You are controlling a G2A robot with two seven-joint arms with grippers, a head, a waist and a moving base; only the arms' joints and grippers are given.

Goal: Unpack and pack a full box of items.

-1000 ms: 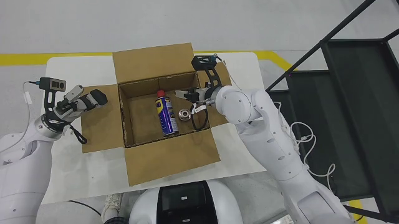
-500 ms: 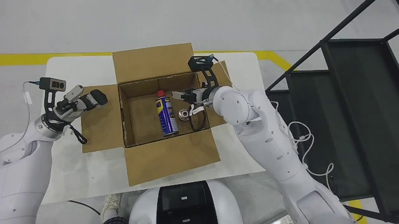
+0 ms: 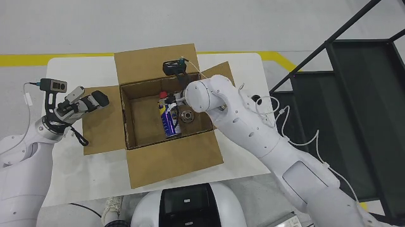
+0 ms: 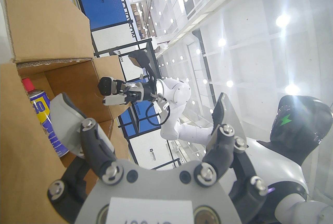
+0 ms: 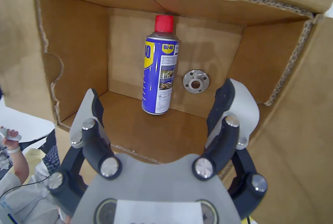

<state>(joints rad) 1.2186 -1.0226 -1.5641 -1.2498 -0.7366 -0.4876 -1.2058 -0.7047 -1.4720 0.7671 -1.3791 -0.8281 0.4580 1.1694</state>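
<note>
1. Cardboard box (image 3: 174,157): stands open at the middle of the tabletop (image 3: 79,176), all four flaps folded outward. The far flap reaches toward the far edge of the tabletop, and the near flap toward the near edge.

2. Spray can (image 5: 159,71): blue and yellow body with a red cap. It lies flat on the box floor, roughly central, with the cap pointing toward the far edge of the tabletop and the base toward the near edge.

3. Metal flange (image 5: 196,81): a round disc with a centre bore and small bolt holes. It lies flat on the box floor just beside the spray can, on the side toward the right edge of the tabletop. A narrow gap separates the two.

4. Right claw (image 5: 160,91): positioned above the box opening and pointing down into it, over the spray can. The fingers are spread wide and hold nothing. Neither finger touches the can, the flange or the box walls.

5. Left claw (image 3: 100,100): positioned over the left flap of the box, toward the left edge of the tabletop, outside the box opening. The fingers are spread wide and hold nothing
</note>
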